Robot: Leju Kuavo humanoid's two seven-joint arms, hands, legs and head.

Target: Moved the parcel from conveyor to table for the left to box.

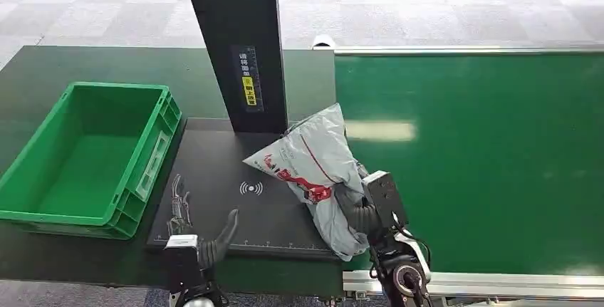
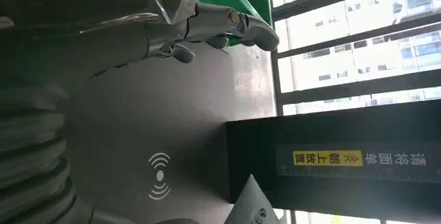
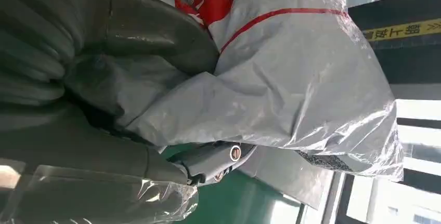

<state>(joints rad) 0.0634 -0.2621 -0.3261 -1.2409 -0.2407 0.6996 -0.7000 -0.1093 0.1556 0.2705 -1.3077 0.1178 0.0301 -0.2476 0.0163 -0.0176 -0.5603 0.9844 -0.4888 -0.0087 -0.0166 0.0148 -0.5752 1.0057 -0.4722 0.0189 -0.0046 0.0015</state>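
A grey plastic parcel (image 1: 317,164) with red print lies tilted over the right side of the black scanner plate (image 1: 221,200), near the green conveyor belt (image 1: 484,157). My right hand (image 1: 360,211) grips its lower end; in the right wrist view the thumb and fingers (image 3: 156,42) wrap the grey parcel (image 3: 301,73). Over the plate's front left part my left hand (image 1: 206,239) is open, holding nothing, its fingers (image 2: 223,21) spread above the dark surface. A green box (image 1: 89,154) stands empty on the left of the table.
A black upright post (image 1: 238,43) with a yellow label rises behind the scanner plate. A silver rail (image 1: 498,282) edges the conveyor in front. The plate carries a white wireless mark (image 1: 251,189). Tiled floor lies beyond the table.
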